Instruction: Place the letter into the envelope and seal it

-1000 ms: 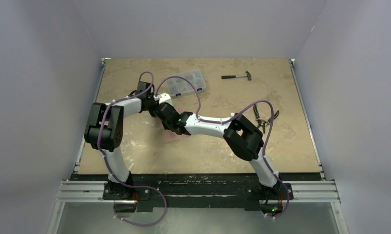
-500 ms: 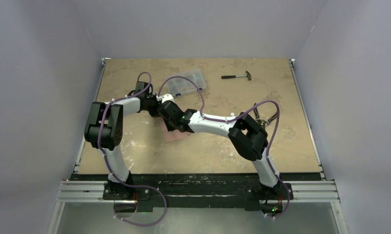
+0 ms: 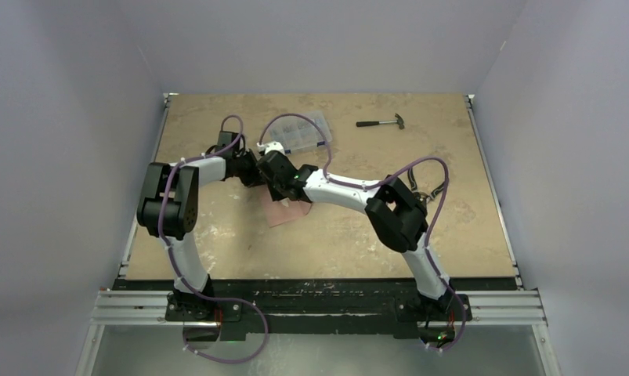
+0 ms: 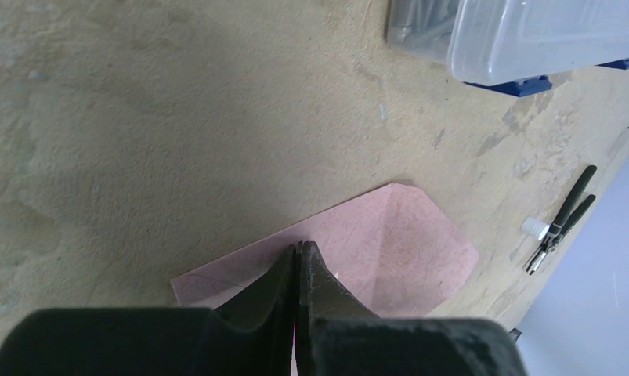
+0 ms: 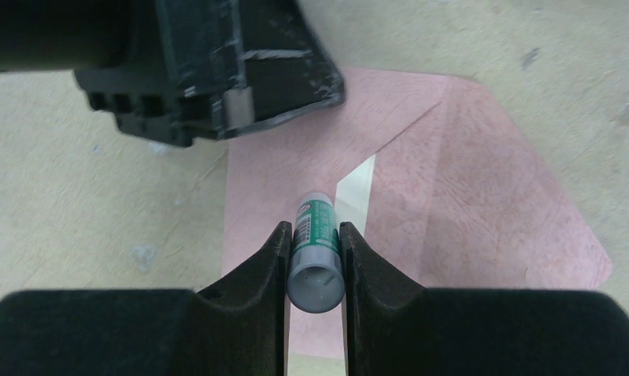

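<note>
Right wrist view: the right gripper (image 5: 315, 251) has its fingers clamped on a green-labelled glue stick (image 5: 316, 235), whose far end points at a pale strip (image 5: 355, 186) on the envelope (image 5: 483, 211). The envelope lies flat on the table (image 4: 139, 117), flap spread open. The left gripper (image 4: 298, 252) is pinched together on nothing, its tips over the envelope's edge, with a clear box (image 4: 546, 31) beyond and pliers (image 4: 562, 219) farther off.
</note>
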Robot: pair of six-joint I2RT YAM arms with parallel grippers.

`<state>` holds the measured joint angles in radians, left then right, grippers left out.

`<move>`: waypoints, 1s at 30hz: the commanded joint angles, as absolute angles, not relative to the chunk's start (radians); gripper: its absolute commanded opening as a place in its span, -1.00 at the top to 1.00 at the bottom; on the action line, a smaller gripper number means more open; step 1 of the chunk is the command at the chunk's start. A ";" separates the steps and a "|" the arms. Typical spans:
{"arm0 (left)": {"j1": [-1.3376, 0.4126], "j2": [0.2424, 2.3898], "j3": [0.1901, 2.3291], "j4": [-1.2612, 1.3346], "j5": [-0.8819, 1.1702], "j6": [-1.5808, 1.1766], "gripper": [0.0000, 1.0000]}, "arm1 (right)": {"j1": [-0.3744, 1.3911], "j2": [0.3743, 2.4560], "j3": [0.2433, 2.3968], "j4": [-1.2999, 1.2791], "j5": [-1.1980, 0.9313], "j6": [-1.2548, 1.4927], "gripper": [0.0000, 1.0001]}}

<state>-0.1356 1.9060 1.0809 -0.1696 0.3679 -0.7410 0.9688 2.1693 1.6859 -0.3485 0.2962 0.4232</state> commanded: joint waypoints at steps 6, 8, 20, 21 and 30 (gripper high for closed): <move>-0.137 2.014 1.041 -0.223 0.254 -0.706 1.00 | 0.928 2.208 1.716 -0.338 0.274 0.364 1.00; -0.137 2.019 1.040 -0.218 0.263 -0.710 1.00 | 0.928 2.204 1.715 -0.320 0.273 0.348 1.00; -0.137 2.029 1.032 -0.213 0.257 -0.731 1.00 | 0.959 2.190 1.705 -0.394 0.230 0.297 1.00; -0.137 2.029 1.030 -0.212 0.255 -0.732 1.00 | 0.961 2.185 1.696 -0.400 0.216 0.295 1.00; -0.137 2.034 1.030 -0.214 0.249 -0.732 1.00 | 0.965 2.177 1.686 -0.548 0.165 0.344 1.00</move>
<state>-0.1349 1.9408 1.0866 -0.0933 0.4084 -0.7742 0.9527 2.1750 1.6939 -0.3550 0.2443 0.3168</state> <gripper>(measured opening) 0.002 0.257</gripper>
